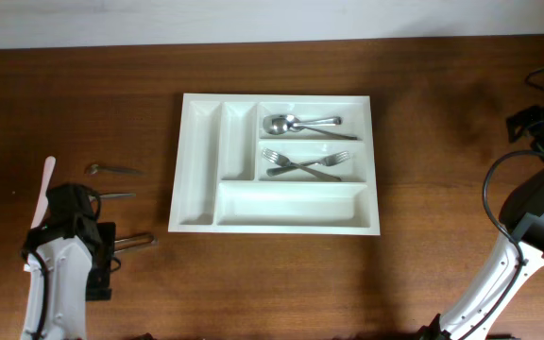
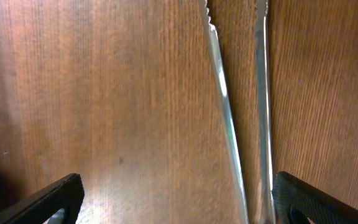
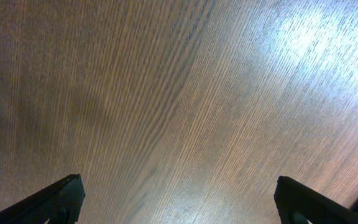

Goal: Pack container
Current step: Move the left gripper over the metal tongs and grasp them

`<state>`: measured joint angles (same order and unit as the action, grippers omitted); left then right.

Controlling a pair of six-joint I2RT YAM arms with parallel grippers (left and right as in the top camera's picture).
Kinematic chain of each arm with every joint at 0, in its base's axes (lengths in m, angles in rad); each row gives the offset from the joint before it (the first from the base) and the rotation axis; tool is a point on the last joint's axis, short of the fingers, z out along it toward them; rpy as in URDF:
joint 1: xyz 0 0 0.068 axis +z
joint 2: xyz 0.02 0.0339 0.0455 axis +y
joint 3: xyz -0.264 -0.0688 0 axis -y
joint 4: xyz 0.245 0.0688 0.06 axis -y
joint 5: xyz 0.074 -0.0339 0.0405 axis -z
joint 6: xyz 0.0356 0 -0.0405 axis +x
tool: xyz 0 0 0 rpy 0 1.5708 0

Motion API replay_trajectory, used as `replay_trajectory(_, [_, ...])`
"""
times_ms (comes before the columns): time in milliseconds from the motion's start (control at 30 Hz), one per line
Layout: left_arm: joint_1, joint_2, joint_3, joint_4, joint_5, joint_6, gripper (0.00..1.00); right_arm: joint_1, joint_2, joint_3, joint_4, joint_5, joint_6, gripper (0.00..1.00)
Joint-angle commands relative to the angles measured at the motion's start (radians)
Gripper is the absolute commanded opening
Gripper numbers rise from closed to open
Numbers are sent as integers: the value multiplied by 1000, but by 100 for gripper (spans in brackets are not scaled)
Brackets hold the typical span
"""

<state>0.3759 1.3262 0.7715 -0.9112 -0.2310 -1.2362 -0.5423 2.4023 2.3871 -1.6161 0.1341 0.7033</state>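
Note:
The container (image 1: 200, 161), a large white cutlery tray, lies at the table's middle. Its top right compartment holds spoons (image 1: 300, 123) and the one below holds crossed forks (image 1: 302, 164). The other compartments show nothing. My left gripper (image 2: 176, 202) is open low over the table at the front left. A pair of metal tongs lies just inside its right finger, and in the overhead view it sticks out to its right. My right gripper (image 3: 179, 199) is open and empty over bare wood.
A small spoon (image 1: 111, 170) and a knife (image 1: 116, 195) lie on the table left of the tray. A white plastic utensil (image 1: 43, 189) lies at the far left. The right arm (image 1: 536, 227) stands at the right edge with cables.

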Motion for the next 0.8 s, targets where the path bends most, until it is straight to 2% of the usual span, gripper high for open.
replay_trajectory(0, [23,49,16,97,34,-10,99,4,-44,7,0,9,0,99])
replay_trajectory(167, [24,79,16,203,96,-17,99,4,-44,7,0,10,0,99])
replay_trajectory(300, [24,109,16,193,130,-138,99,4,-44,7,0,10,0,99])
replay_trajectory(633, [35,117,16,185,118,-245,99,4,-44,7,0,9,0,99])
replay_trajectory(767, [87,117,16,132,113,-298,99,4,-44,7,0,9,0,99])
